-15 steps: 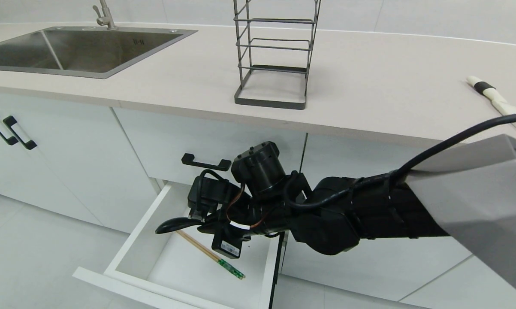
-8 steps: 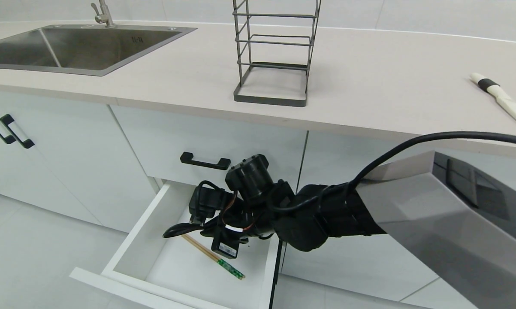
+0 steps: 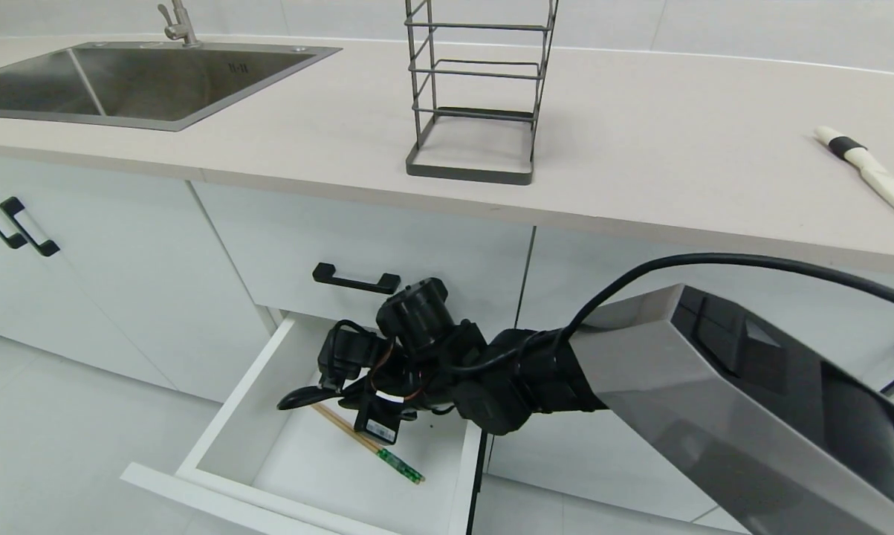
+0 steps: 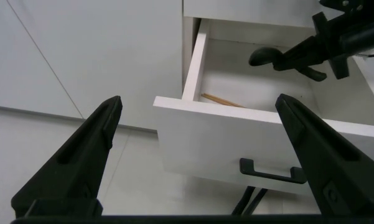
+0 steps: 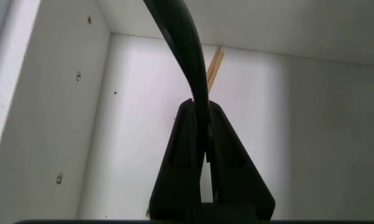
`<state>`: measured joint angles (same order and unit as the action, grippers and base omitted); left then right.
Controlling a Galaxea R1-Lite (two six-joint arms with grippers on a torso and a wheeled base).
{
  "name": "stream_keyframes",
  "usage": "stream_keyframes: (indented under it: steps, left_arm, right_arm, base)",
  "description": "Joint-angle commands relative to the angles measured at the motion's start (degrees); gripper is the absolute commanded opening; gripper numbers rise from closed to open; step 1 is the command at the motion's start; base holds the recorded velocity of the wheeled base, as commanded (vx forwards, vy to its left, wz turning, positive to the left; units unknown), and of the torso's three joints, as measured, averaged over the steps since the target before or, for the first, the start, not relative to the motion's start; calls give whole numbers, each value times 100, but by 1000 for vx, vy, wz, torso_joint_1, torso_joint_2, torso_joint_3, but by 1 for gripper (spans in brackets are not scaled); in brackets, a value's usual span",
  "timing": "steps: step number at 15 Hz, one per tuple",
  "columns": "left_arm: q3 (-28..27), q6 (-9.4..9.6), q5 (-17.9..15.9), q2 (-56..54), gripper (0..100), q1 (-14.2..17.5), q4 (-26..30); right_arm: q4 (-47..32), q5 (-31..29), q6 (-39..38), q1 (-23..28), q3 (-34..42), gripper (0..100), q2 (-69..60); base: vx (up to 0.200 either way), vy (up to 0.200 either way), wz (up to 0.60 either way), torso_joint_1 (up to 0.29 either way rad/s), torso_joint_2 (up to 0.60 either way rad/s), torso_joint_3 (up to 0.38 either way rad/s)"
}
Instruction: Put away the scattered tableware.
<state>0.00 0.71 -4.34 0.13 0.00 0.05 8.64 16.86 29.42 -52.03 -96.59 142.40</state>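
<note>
spoon (image 3: 299, 397): black, glossy, plastic-looking.
chopsticks (image 3: 335, 420): pale wood, green-coated tips.
drawer (image 3: 231, 405): white, smooth, matt.
sink (image 3: 157, 82): brushed metal, dull sheen.
rack (image 3: 469, 174): dark grey wire metal, matt.
countertop (image 3: 677, 148): beige, smooth, matt.

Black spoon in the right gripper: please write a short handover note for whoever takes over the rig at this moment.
Right gripper: shut on the black long-handled spoon, held over the open white drawer.
Left gripper: open, empty, low in front of the drawer.
Done: a pair of wooden chopsticks with green tips lies in the drawer.
Left: release the spoon into the drawer. A white utensil with a black band lies at the right end of the beige countertop; it probably goes next.
</note>
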Motion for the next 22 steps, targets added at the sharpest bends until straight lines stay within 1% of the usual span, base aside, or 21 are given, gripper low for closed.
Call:
stream_keyframes:
  steps: [1, 7, 11, 13, 14, 17, 22]
  left_arm:
    - [0, 0, -5, 4, 100, 0, 4]
    - [0, 0, 3, 4, 100, 0, 4]
    - [0, 0, 3, 4, 100, 0, 4]
    - [0, 0, -5, 13, 100, 0, -5]
    - [0, 0, 3, 4, 100, 0, 4]
    - [0, 0, 3, 4, 100, 0, 4]
    - [0, 0, 3, 4, 100, 0, 4]
  right_arm:
    - [-3, 10, 3, 17, -466, 0, 429]
    - [59, -34, 20, 26, -1249, 0, 992]
    - [23, -34, 29, 44, -1257, 0, 1062]
    - [23, -16, 73, -62, -1257, 0, 1053]
    - [-3, -7, 82, -194, -1257, 0, 1044]
    - [6, -16, 73, -290, -1284, 0, 1080]
    - [-205, -25, 73, -325, -1714, 0, 1361]
  base:
    - [0, 0, 0, 0, 0, 0]
    - [0, 0, 0, 0, 0, 0]
    - [0, 0, 0, 0, 0, 0]
    - [0, 0, 0, 0, 0, 0]
    - [0, 0, 0, 0, 0, 0]
    - [0, 0, 0, 0, 0, 0]
    - [0, 0, 0, 0, 0, 0]
